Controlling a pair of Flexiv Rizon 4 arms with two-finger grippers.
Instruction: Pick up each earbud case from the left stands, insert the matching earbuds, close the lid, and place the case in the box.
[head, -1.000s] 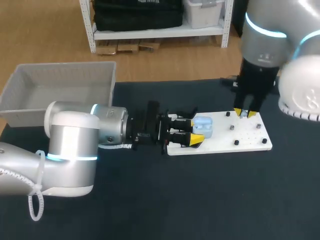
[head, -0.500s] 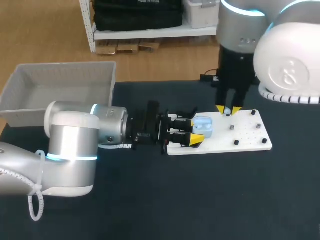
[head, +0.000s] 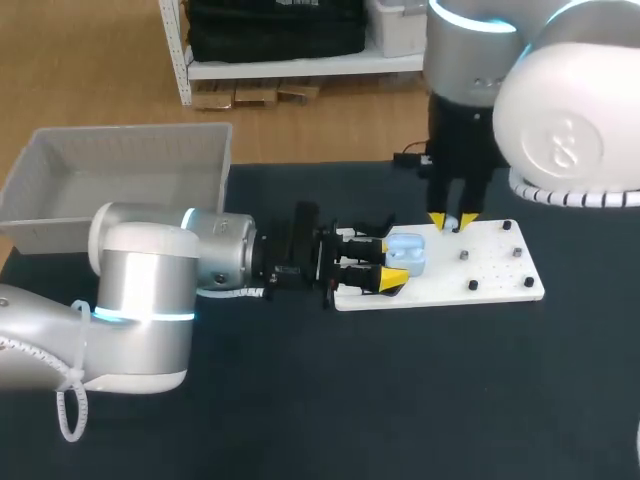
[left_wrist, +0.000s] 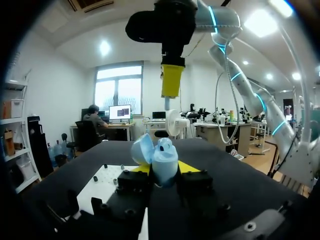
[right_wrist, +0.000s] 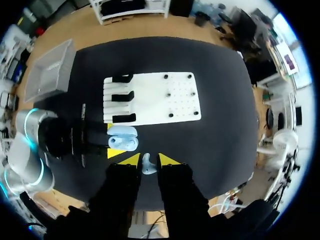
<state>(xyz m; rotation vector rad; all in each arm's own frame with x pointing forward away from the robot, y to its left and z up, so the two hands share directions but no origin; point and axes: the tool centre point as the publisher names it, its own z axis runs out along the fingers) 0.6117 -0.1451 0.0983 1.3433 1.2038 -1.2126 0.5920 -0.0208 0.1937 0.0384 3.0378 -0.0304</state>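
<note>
A light blue earbud case (head: 406, 253) with its lid open is held level over the left end of the white board (head: 480, 270). My left gripper (head: 388, 264) is shut on the case from both sides. In the left wrist view the case (left_wrist: 161, 156) stands between the yellow tips of the left gripper (left_wrist: 164, 169). My right gripper (head: 453, 218) hangs fingers-down just right of and above the case, shut on a small pale earbud (head: 455, 225). The right wrist view shows that earbud (right_wrist: 146, 164) between the tips of the right gripper (right_wrist: 146, 159), with the case (right_wrist: 122, 138) below and slightly to one side.
A grey box (head: 120, 185) stands at the table's far left. The white board carries several small black pegs (head: 471, 285) and black stands (right_wrist: 120, 95) at its left end. Dark tabletop (head: 420, 390) lies in front of the board.
My right arm has moved left along the board's back edge with the earbud, ending close to the open case. The left arm and case have stayed still.
</note>
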